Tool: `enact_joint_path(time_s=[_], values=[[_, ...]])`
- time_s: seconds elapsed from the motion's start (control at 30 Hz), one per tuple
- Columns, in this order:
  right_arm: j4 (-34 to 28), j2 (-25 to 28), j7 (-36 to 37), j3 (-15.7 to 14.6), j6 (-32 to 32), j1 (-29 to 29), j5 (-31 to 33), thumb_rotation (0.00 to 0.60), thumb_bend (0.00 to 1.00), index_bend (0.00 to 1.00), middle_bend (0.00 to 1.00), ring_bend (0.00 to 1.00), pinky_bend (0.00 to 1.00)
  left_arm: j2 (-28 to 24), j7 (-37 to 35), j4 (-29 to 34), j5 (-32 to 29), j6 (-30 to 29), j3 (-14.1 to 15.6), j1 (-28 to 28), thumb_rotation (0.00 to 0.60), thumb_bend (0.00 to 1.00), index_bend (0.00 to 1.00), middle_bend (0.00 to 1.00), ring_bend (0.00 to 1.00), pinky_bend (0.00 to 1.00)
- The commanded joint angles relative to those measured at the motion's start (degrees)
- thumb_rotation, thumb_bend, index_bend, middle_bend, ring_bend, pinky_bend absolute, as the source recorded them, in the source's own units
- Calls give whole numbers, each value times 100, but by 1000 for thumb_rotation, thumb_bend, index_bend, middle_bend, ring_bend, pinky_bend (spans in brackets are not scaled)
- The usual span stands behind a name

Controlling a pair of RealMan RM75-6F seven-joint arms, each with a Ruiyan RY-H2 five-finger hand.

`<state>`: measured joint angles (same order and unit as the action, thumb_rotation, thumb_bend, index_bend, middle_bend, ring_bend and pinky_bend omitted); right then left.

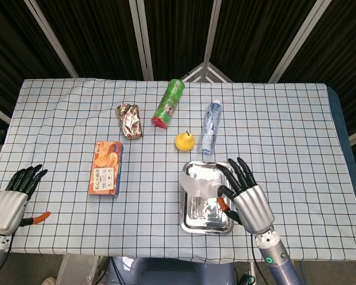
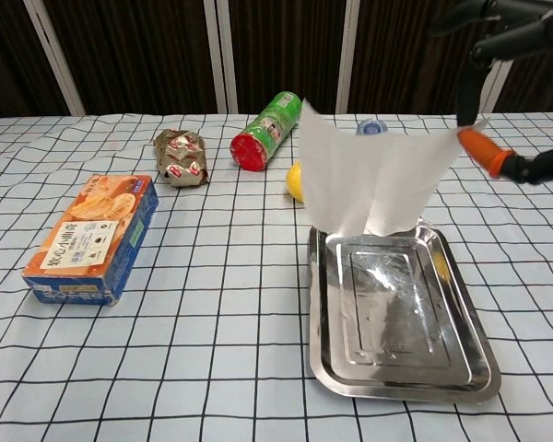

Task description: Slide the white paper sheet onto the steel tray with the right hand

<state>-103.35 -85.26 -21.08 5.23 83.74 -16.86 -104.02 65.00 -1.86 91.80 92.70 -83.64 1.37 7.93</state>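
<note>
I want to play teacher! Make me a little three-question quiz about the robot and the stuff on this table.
1. True or false: the white paper lies flat on the tablecloth.
2. Which hand holds the paper? A) right hand B) left hand
3. Fill in: the paper hangs over the steel ____.

Key: 1. False, it is lifted in the air. 2. A. 3. tray.
</note>
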Motion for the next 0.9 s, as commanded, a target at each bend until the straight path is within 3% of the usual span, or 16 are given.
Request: enact_joint_path(time_s=[0.03, 0.23, 0.47, 0.9], values=[[189, -159, -8, -193, -63, 37, -41, 600, 541, 670, 184, 11, 0, -4, -16, -7, 9, 2, 4, 3, 600, 0, 0, 0, 0, 0], [877, -341, 88, -582, -136, 190, -12, 600, 541, 671, 184, 10, 0, -6, -40, -18, 13, 5, 8, 6, 600, 0, 0, 0, 0, 0], [1524, -422, 188, -736, -115, 327, 101, 600, 544, 678, 189, 11, 0, -7, -26, -12, 15, 1, 10, 4, 600, 0, 0, 0, 0, 0], [1900, -524, 278, -995, -164, 529, 232, 600, 549, 678, 189, 11, 0, -4, -9, -10, 13, -10, 10, -2, 600, 0, 0, 0, 0, 0]])
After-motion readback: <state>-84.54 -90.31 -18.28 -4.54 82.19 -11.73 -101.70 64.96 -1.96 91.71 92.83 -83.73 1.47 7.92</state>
